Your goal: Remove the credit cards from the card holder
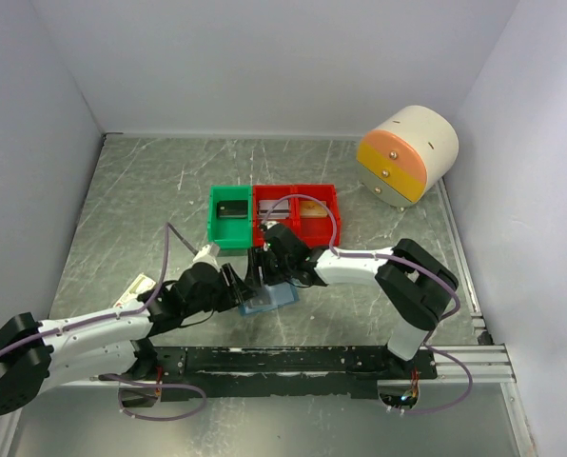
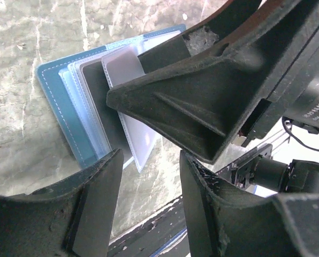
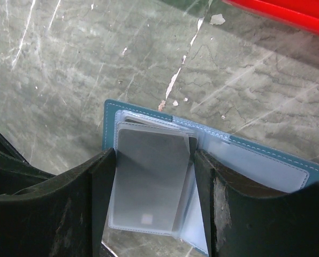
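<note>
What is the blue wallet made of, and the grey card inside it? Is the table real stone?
The card holder looks like leather or fake leather: matte blue with pale stitching along its edge. The credit card looks like grey plastic, seen through a frosted clear sleeve. The table shows shiny grey-green marble veins; real stone or print, I cannot tell.

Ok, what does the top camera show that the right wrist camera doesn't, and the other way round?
Only the top view shows both arms whole, the green bin, the cream and orange drum at the far right, and the left gripper close beside the card holder. Only the right wrist view shows that the card holder lies open, with a grey credit card in clear sleeves between the fingers of the right gripper. Both views show the blue card holder, the red bin and the marbled table.
</note>
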You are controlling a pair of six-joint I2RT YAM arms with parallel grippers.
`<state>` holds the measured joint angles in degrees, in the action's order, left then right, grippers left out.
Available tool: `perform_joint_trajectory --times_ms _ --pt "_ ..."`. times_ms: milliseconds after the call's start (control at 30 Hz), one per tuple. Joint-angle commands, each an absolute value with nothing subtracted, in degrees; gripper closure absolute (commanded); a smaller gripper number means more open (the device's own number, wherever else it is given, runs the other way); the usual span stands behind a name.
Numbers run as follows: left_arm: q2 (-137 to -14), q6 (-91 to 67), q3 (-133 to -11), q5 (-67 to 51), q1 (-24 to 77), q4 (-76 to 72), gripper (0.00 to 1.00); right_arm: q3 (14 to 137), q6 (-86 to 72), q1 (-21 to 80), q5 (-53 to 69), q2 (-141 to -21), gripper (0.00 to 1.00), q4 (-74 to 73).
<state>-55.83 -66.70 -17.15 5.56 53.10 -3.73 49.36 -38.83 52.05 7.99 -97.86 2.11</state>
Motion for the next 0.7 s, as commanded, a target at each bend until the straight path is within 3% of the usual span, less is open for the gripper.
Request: perform_joint_trajectory --times_ms 0,533,667 --pt "-56.56 -65.07 -18.84 4.42 53.53 -7.73 0.42 47.97 -38.85 51.66 7.99 -97.31 0.41 0.34" --pt "-65.06 -66.06 -19.45 1.62 53.53 -16.18 0.53 46.96 -38.91 51.14 8.94 -96.67 0.4 1.43" --pt "-66.89 -66.8 -19.92 1.53 53.53 -15.71 0.65 46.35 -39.02 50.83 9.7 -96.02 0.41 2.18"
